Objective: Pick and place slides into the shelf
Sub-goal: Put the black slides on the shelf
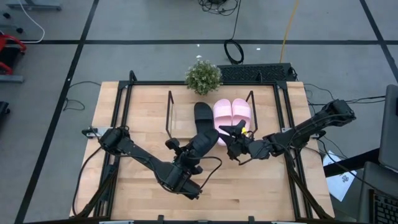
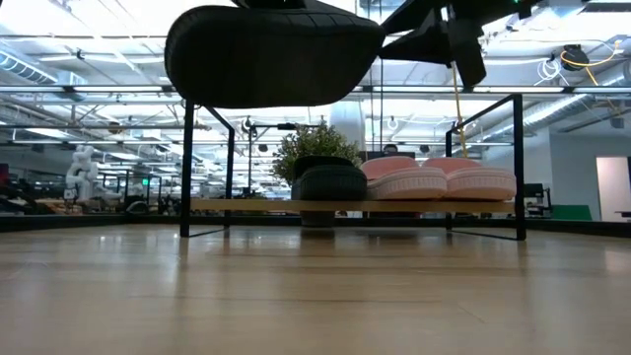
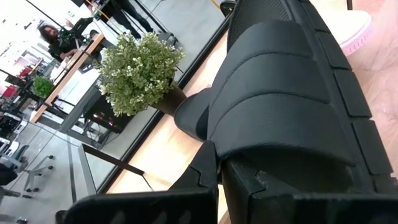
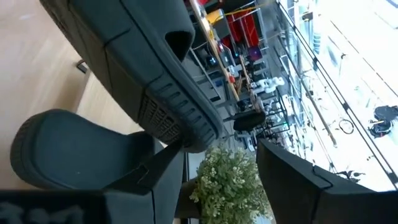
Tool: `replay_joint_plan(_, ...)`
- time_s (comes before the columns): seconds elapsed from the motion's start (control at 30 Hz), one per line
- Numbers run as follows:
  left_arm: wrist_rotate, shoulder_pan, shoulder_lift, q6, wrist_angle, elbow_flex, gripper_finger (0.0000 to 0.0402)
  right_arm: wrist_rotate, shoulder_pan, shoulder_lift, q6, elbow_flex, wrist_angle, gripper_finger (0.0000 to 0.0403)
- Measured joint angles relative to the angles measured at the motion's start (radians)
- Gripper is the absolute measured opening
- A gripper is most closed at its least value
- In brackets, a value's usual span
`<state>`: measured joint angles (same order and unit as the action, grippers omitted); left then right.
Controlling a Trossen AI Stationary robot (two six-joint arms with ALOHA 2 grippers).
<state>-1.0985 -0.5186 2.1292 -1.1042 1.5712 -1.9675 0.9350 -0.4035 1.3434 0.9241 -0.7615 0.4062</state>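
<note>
Left hand (image 1: 198, 149) grips ribbed matte-black slide (image 1: 203, 142).

Overhead, table-level and wrist views, shelf (image 1: 208, 121) shared

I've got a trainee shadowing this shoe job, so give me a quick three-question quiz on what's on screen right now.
1. True or false: both pink slides already lie on the shelf.
2. Which gripper holds the raised black slide?
A. left gripper
B. right gripper
C. neither
3. Fill in: behind the shelf stands a small potted ____.

Key
1. True. They lie side by side on the board, next to the shelved black slide.
2. A. The left gripper is shut on it above the table; the right gripper hangs open nearby, empty.
3. plant.
</note>
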Motion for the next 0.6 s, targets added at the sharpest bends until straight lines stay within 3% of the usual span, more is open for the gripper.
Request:
replay_joint_plan(0.17, 0.007, -0.001, 0.000, 0.000, 0.002, 0.000, 0.0000, -0.070, 0.018, 0.000, -0.054, -0.002, -0.028, 0.0192)
replay_joint_plan(0.6, 0.006, -0.001, 0.000, 0.000, 0.001, 0.000, 0.0000, -0.127, 0.049, 0.015, -0.100, -0.002, -0.060, 0.0192)
